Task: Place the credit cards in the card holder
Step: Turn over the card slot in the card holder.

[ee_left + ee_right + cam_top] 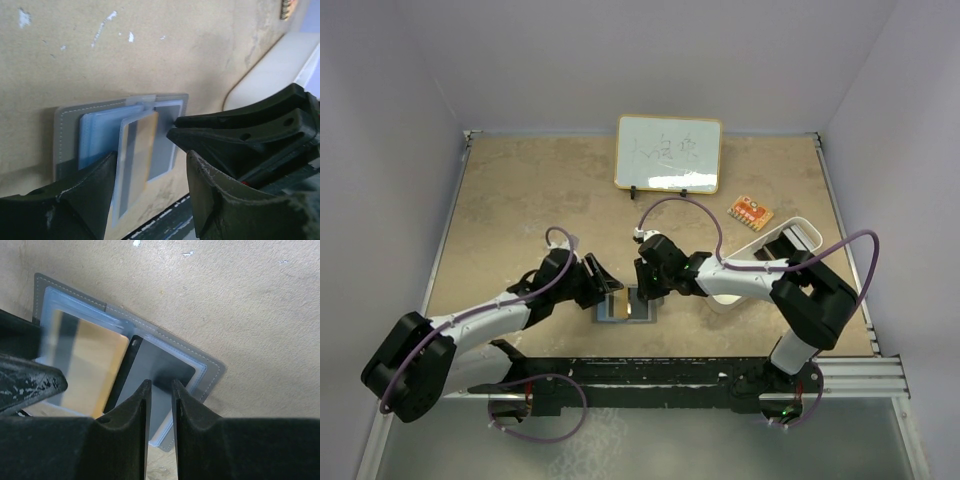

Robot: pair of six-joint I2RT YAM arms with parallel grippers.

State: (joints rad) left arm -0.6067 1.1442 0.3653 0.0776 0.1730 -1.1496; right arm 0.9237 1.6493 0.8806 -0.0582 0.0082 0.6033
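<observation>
The grey card holder (650, 318) (67, 117) (207, 371) lies open on the table between my two grippers. Light blue plastic sleeves lie flat in its left half. The orange-gold credit card (140, 145) (97, 367), inside a clear sleeve, tilts up from the holder's middle. My left gripper (603, 285) (150, 165) is open, and the card's lower end hangs between its fingers, close to the left one. My right gripper (648, 290) (160, 383) points down at the holder's dark right panel (165, 365), its jaws a narrow gap apart with nothing between them.
A whiteboard (668, 152) stands at the back of the table. A small orange packet (750, 211) lies right of it. A white oblong tray (790, 238) sits under the right arm. A black rail (720, 375) runs along the near edge.
</observation>
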